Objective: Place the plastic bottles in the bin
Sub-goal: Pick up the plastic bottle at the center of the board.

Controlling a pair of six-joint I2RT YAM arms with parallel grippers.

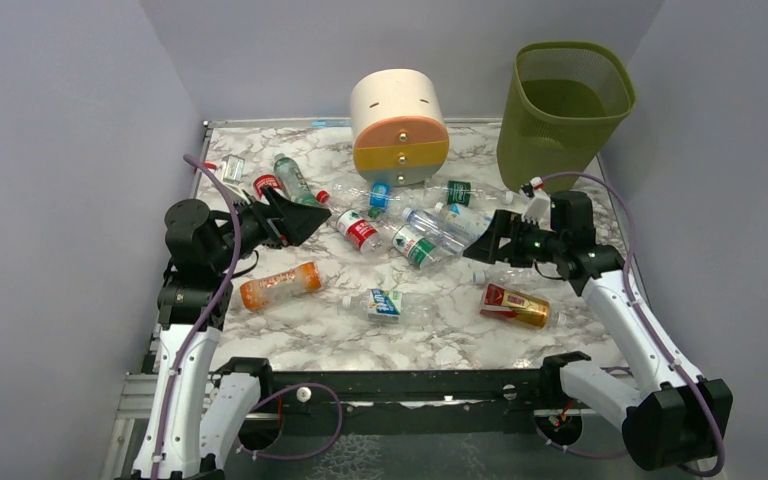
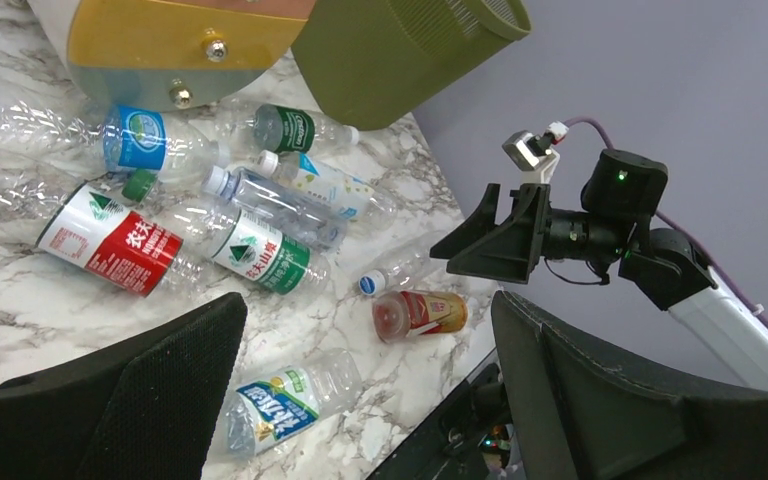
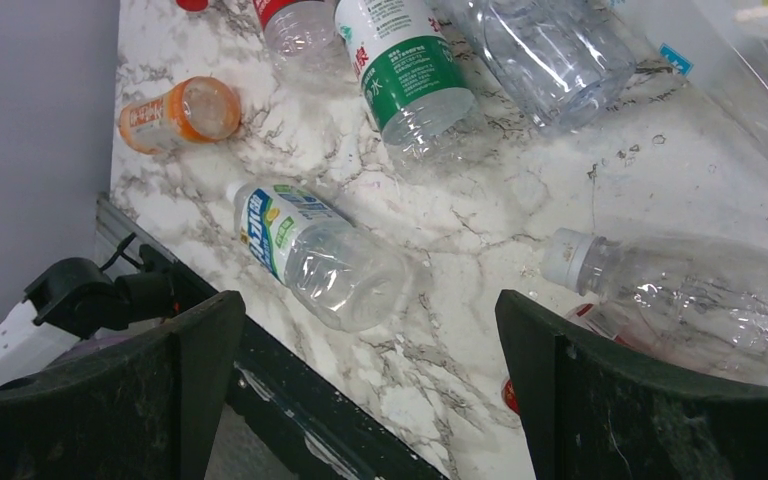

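Left gripper (image 1: 312, 215) and right gripper (image 1: 480, 240) hang wide open and empty. Plastic bottles (image 1: 360, 230) lie scattered across the table (image 1: 440, 330). None shows inside the bin (image 1: 565, 110), far right, so all of the transfer apparently remains.

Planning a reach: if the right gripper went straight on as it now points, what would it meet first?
Probably the bottle with the blue and green label, near centre between the open jaws; depth is unclear, so perhaps the tabletop beside it.
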